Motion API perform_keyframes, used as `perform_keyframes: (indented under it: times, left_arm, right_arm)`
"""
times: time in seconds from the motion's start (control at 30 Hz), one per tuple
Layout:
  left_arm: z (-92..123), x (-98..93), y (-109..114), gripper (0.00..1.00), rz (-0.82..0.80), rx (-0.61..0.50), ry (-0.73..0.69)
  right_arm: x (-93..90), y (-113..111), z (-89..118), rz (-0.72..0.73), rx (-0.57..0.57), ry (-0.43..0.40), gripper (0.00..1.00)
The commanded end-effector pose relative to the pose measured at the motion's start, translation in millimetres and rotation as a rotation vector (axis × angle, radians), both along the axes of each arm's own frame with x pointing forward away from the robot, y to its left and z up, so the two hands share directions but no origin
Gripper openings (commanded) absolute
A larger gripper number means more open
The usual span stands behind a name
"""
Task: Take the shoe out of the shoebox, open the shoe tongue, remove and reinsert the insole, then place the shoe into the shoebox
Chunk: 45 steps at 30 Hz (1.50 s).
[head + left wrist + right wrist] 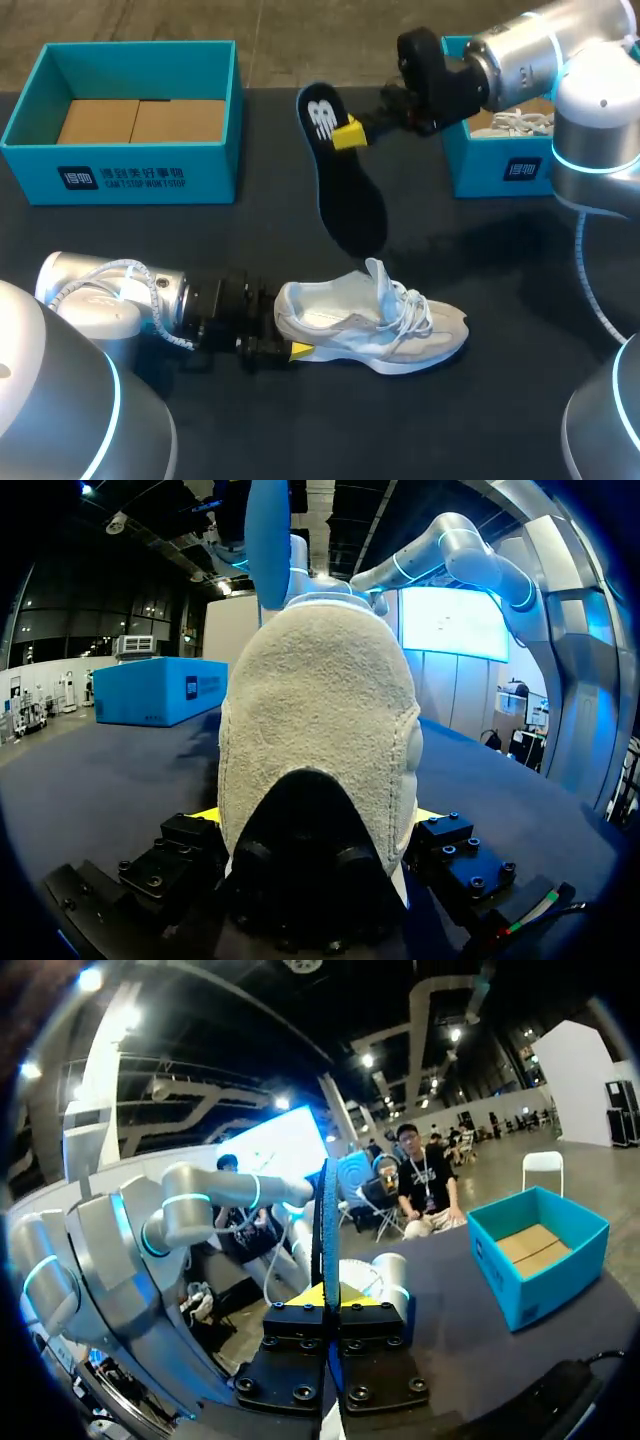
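Observation:
A white and beige sneaker [375, 322] lies on the black table, its tongue up and its heel toward my left gripper [288, 326]. In the left wrist view the heel [320, 720] fills the space between the widely spread fingers, whose yellow tips [207, 815] press against both sides. My right gripper [350, 132] is shut on the heel end of a dark insole [345, 190], which hangs in the air above and behind the shoe. In the right wrist view the insole [327, 1210] stands edge-on out of the closed fingers of my right gripper [328, 1305].
A teal shoebox [120, 165] with a cardboard floor stands at the back left. A second teal box [500, 165] at the back right holds another white shoe [515, 122], partly under my right arm.

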<state>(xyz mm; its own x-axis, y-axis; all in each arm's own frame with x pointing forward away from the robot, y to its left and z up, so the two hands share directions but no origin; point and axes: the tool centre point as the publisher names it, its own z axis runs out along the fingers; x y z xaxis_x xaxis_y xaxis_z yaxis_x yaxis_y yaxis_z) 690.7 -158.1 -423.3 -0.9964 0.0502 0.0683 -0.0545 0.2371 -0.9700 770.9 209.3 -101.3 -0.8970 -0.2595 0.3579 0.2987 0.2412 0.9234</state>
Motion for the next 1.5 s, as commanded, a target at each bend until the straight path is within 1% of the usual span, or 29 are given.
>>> perform_keyframes:
  times: [0.03,0.2,0.37,0.53,1.03,1.07,1.1,1.2,1.27,1.5]
  left_arm:
    - [-4,0.2,0,0.0,0.0,0.004,0.001]
    - [-4,0.2,0,0.0,0.0,0.004,0.001]
    - [-4,0.2,0,0.0,0.0,0.004,0.001]
    - [-4,0.2,0,0.0,0.0,0.004,0.001]
    - [-4,0.2,0,0.0,0.0,0.004,0.001]
    - [-4,0.2,0,0.0,0.0,0.004,0.001]
    - [-4,0.2,0,0.0,0.0,0.004,0.001]
    - [-4,0.2,0,0.0,0.0,0.004,0.001]
    - [-4,0.2,0,0.0,0.0,0.004,0.001]
    - [-4,0.2,0,0.0,0.0,0.004,0.001]
  right_arm:
    - [-7.9,-8,23,-0.041,0.001,-0.013,0.0]
    - [-12.7,-25,43,-0.088,0.037,0.028,0.0]
    - [-20.2,-45,59,-0.131,0.059,0.077,0.0]
    - [-31.0,-62,71,-0.176,0.03,0.087,0.0]
    - [-31.0,-62,71,-0.176,0.03,0.087,0.0]
    - [-29.0,-64,75,-0.201,0.051,0.094,0.0]
    - [-29.0,-67,81,-0.221,0.058,0.082,0.0]
    - [-35.8,-76,94,-0.249,0.064,0.054,0.0]
    - [-41.6,-82,97,-0.282,0.054,0.053,0.0]
    - [-62.1,-110,92,-0.357,0.042,0.075,0.0]
